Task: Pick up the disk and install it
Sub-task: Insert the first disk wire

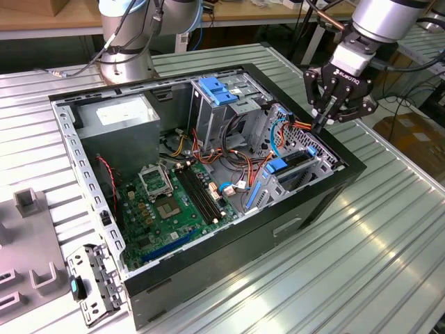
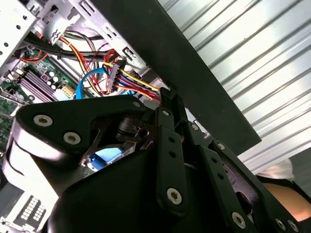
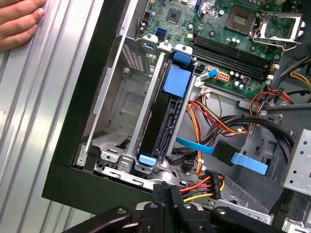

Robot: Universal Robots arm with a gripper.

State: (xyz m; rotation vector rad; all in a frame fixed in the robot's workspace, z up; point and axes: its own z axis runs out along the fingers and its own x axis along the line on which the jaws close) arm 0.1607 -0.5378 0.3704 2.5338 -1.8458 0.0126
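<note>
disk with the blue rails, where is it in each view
Exterior view: the disk stands on edge in the drive bay at the case's corner on the exterior view's right, below the gripper.
First wrist view: disk mid-picture, slotted between metal bay walls.
Second wrist view: I cannot pick it out.
Shared landmark: the orange and yellow power cable bundle.

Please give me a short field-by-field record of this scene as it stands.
Setting: open black metal computer case lying on a ribbed metal table
Disk: flat dark hard drive in blue plastic carrier rails, standing on edge in the metal drive cage
Hand: black robot hand above the case's corner at the exterior view's right, near the cage, apart from the disk
Nearby: bundle of orange and yellow cables; green motherboard
Person: a person's hand rests on the table
</note>
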